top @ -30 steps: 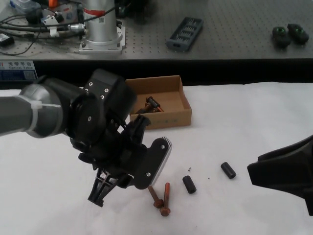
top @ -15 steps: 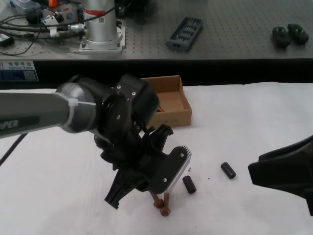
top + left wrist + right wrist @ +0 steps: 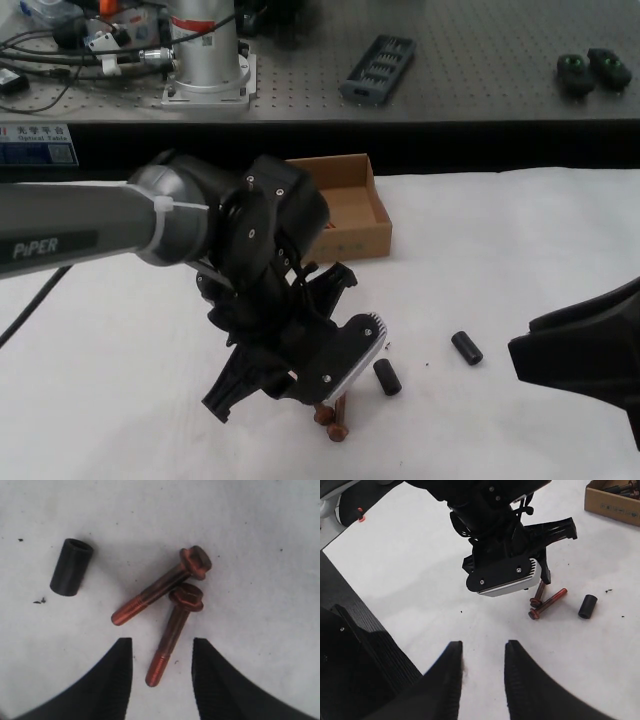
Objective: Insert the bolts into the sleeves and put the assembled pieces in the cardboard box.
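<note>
Two copper bolts (image 3: 160,587) (image 3: 172,630) lie in a V on the white cloth, with a black sleeve (image 3: 71,566) beside them. My left gripper (image 3: 161,644) hangs open just above them, its fingers on either side of one bolt's threaded end. In the high view the left arm (image 3: 270,300) covers most of the bolts (image 3: 336,428). One sleeve (image 3: 387,377) lies right of them and a second sleeve (image 3: 466,347) farther right. The cardboard box (image 3: 355,243) behind the arm holds assembled pieces. My right gripper (image 3: 482,647) is open and holds nothing, off to the right of the bolts (image 3: 547,602).
A perforated bench runs along the back with a metal post base (image 3: 205,60), a black tray (image 3: 378,63) and two dark round parts (image 3: 593,70). The right arm (image 3: 590,355) is held up at the right edge. White cloth lies free right of the box.
The left arm has swung right and lowered, so its gripper now hangs over the two bolts. The right arm, sleeves and box have stayed put.
</note>
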Robot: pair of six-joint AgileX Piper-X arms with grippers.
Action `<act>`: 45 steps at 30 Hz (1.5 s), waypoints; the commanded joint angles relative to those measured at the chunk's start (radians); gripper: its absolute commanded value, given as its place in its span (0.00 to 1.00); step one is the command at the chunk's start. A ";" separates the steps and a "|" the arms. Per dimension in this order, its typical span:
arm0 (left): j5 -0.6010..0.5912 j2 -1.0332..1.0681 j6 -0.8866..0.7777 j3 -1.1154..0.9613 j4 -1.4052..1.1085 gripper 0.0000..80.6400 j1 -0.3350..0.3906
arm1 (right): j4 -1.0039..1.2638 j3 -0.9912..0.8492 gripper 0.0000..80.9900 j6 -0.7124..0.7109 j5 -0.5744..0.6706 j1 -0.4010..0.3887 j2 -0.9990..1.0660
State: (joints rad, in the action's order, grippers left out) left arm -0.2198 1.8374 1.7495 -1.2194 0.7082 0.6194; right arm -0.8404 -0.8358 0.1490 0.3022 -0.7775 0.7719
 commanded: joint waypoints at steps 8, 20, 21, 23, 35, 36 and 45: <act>0.044 0.065 0.030 -0.012 -0.004 0.37 0.004 | -0.003 -0.005 0.29 -0.014 -0.001 -0.001 -0.011; 0.051 0.086 0.090 -0.012 -0.015 0.36 0.006 | -0.014 -0.005 0.29 -0.014 -0.001 -0.001 -0.039; 0.051 0.086 0.098 -0.012 -0.017 0.36 0.006 | -0.014 -0.005 0.29 -0.014 -0.001 -0.001 -0.039; 0.051 0.086 0.099 -0.012 -0.028 0.36 0.006 | -0.014 -0.005 0.29 -0.014 -0.001 -0.001 -0.039; 0.020 0.086 0.115 -0.012 0.001 0.22 0.063 | -0.014 -0.005 0.29 -0.014 -0.001 -0.001 -0.039; 0.020 0.086 0.109 -0.012 0.006 0.18 0.068 | -0.014 -0.005 0.29 -0.014 -0.001 -0.001 -0.039; 0.031 0.093 -0.101 -0.012 0.042 0.16 0.071 | -0.056 -0.005 0.29 -0.014 -0.001 -0.001 -0.039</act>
State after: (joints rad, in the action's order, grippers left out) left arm -0.1827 1.9147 1.7397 -1.2220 0.7074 0.6833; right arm -0.8935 -0.8358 0.1490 0.3012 -0.7775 0.7445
